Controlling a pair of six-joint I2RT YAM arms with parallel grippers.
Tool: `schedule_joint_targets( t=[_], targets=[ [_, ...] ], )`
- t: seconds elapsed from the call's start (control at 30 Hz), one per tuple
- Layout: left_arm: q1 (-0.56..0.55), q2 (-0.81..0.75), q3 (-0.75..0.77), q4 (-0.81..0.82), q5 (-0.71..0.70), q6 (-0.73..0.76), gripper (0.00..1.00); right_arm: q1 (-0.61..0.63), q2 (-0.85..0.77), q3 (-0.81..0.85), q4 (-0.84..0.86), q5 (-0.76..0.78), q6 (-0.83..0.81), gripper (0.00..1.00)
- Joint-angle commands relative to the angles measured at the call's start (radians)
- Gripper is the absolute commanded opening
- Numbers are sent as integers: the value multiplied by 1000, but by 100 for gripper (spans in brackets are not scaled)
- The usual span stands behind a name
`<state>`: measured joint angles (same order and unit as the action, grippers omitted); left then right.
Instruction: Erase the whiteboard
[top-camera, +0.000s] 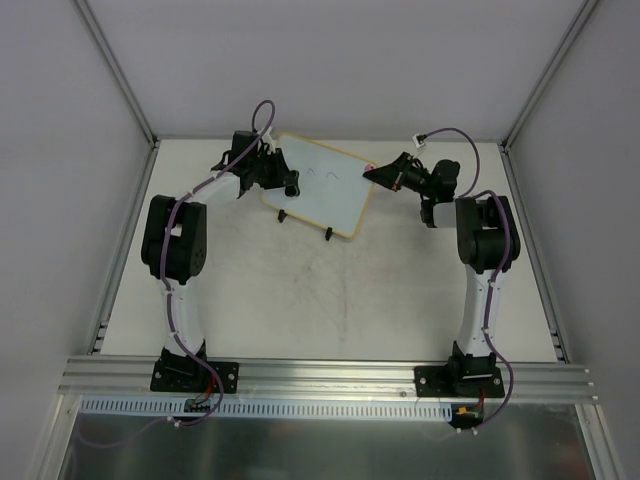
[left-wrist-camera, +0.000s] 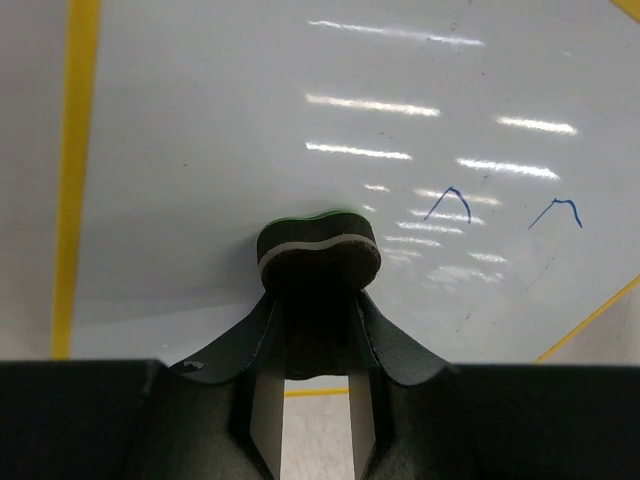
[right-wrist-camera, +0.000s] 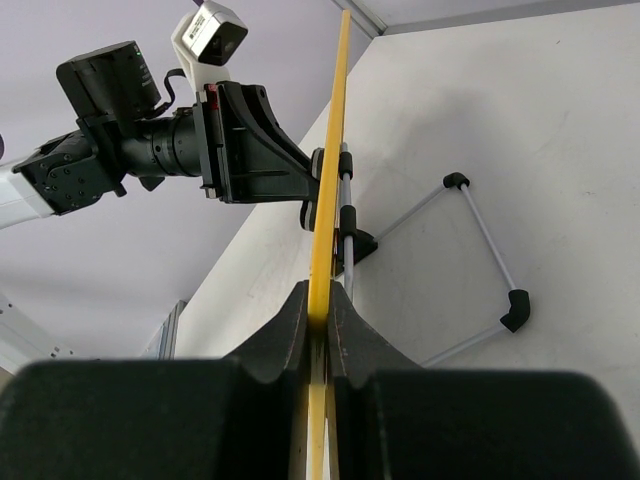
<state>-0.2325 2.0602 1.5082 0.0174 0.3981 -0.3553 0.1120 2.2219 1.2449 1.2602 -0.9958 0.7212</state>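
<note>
The whiteboard is found at the upper centre of the top view, tilted over the table. At its left, an eraser, a dark felt block with a pale band and a green back, is pinched narrowly in the left gripper and appears to be laid against the white surface, low in the left wrist view. To the right of it, one blue stroke and a second blue stroke are left to be wiped. It is judged that the felt is best carried rightward across both with its face kept flat and the pressure even and modest, since the board is gripped at one edge only and could be twisted by a hard push. At the right edge, the pale yellow frame is clamped between the closed jaws of the right gripper, a hold best kept firm during wiping. In the top view the strokes are reduced to faint specks and the felt's contact is covered by the left gripper. In the left wrist view the board's lower part is cut off by the gripper's own body, so further marks there cannot be ruled out. In the right wrist view the board is seen edge-on, so its writing face is not shown; the wire stand, its black feet and the left arm are made out behind it.
</note>
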Motion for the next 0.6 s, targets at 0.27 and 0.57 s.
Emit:
schedule_joint_targets(
  t=[0.27, 0.57],
  targets=[
    [-24, 11, -39, -22, -116, 35, 0, 34, -77, 1, 272, -127, 11, 0],
    [-168, 18, -34, 13, -169, 13, 0, 34, -79, 2, 272, -127, 11, 0]
  ],
)
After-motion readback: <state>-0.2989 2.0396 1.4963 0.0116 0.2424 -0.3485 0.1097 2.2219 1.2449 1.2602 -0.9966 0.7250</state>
